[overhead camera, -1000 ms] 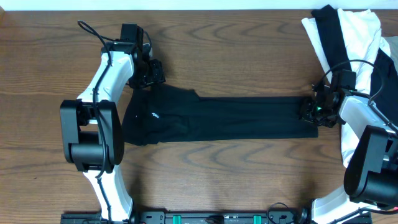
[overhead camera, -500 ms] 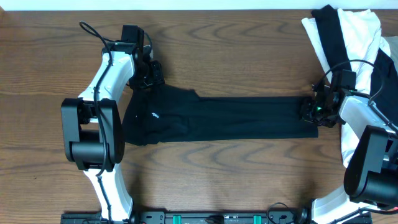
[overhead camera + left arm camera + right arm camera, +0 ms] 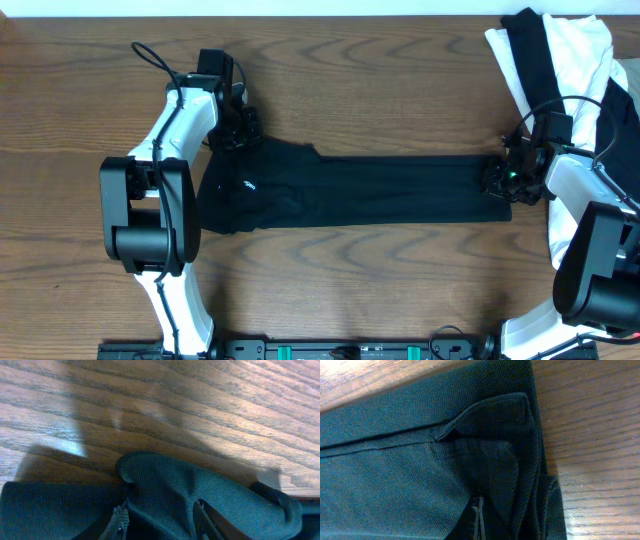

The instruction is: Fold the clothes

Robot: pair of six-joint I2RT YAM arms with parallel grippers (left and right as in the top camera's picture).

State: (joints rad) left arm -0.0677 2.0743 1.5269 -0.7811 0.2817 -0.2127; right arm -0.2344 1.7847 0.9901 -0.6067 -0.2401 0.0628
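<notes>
Right fingers [image 3: 243, 128] pinch blk shirt [image 3: 380, 188] end, left closing.

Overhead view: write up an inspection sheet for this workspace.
Surface: wooden table, dark grain.
Job's things: black shirt lying flat between the arms; pile of black and white garments at the far right corner.
Clutter: nothing seen.
Hands: left hand at the shirt's far-left corner, right hand at its right end; grip unclear.
Cables: black cable loops by left arm; second cable over right arm.
Surroundings: white strip beyond the far edge.
</notes>
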